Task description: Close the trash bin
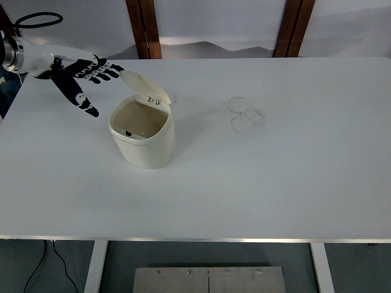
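A small cream trash bin point(143, 135) stands on the white table point(275, 171), left of centre. Its hinged lid point(145, 86) is tipped up and back, leaving the bin's mouth open. My left hand point(87, 79) reaches in from the upper left with fingers spread and holds nothing. Its fingertips point(116, 68) are right beside the lid's back left edge; I cannot tell whether they touch it. The thumb points down toward the table, left of the bin. The right arm is out of view.
Faint ring marks point(246, 113) show on the table right of the bin. Two brown wooden posts point(144, 27) stand behind the table's far edge.
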You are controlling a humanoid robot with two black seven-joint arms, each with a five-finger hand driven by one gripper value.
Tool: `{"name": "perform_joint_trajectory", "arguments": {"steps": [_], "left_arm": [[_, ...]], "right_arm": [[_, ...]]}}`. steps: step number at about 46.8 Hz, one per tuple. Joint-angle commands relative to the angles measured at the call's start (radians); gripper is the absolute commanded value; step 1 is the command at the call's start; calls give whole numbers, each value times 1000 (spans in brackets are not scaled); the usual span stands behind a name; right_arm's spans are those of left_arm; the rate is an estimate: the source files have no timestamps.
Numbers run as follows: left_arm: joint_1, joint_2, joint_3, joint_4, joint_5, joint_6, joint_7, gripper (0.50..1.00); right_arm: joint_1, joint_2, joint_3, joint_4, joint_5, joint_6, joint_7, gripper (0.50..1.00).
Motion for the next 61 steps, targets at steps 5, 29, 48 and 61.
{"name": "perform_joint_trajectory", "arguments": {"steps": [5, 29, 48, 61], "left_arm": [[-28, 12, 0, 1, -1, 0, 0, 1000], [-64, -75, 0, 61, 5, 0, 0, 1000], [-64, -121, 0, 66, 4, 0, 0, 1000], [-68, -123, 0, 47, 2, 0, 0, 1000]], "right_arm": [[2, 0, -2, -1, 0, 0, 0, 995], [0, 0, 0, -1, 0, 0, 0, 995], [0, 0, 0, 1, 0, 0, 2, 995], [0, 0, 0, -1, 0, 0, 0, 995]]}}
